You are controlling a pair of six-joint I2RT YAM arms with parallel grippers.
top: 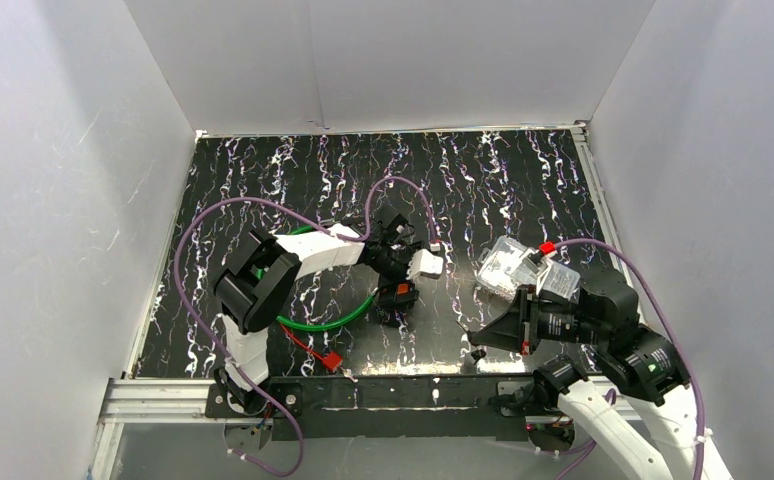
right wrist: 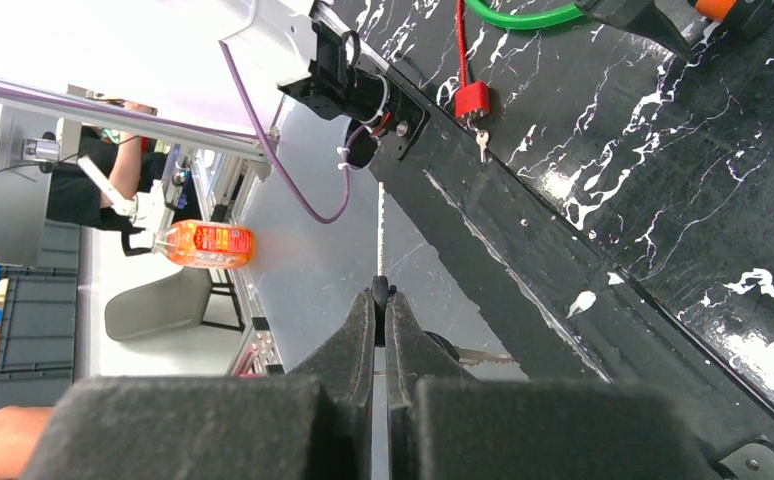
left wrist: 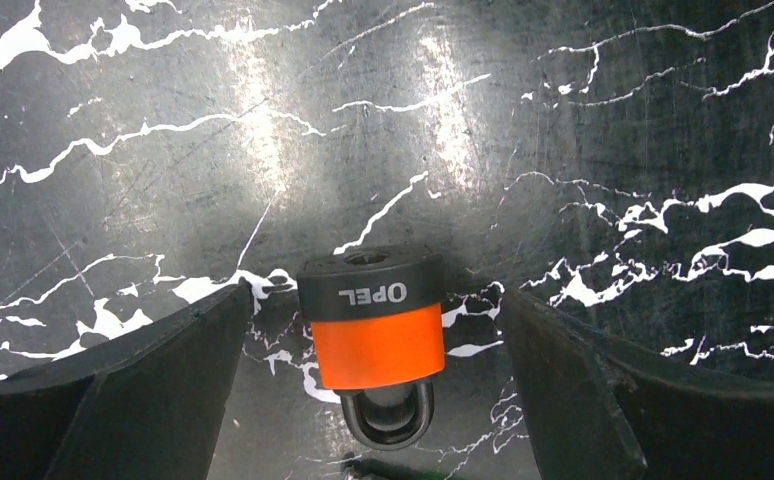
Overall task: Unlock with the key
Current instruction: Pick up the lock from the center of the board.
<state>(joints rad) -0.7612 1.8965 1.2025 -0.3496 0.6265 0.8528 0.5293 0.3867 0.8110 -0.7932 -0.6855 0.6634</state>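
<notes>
Squarely in the lower middle of the left wrist view, the orange-and-black OPEL padlock [left wrist: 373, 340] sits on the black, white-veined marbled tabletop [left wrist: 263, 130]. Its shackle points toward the bottom edge, and it lies between the widely spread fingers of the left gripper [left wrist: 378, 292], touching neither. Toward the lower right of the overhead view, the right gripper [right wrist: 381, 295] is pinched closed on a key [right wrist: 483, 355], whose blade juts out sideways. A green cable [top: 333, 322] curls beside the padlock, with a small red padlock [right wrist: 471, 100] near the table's front rail. Clear plastic bags [top: 511, 268] lie right of centre, their contents unreadable. White walls [top: 383, 60] enclose three sides.
</notes>
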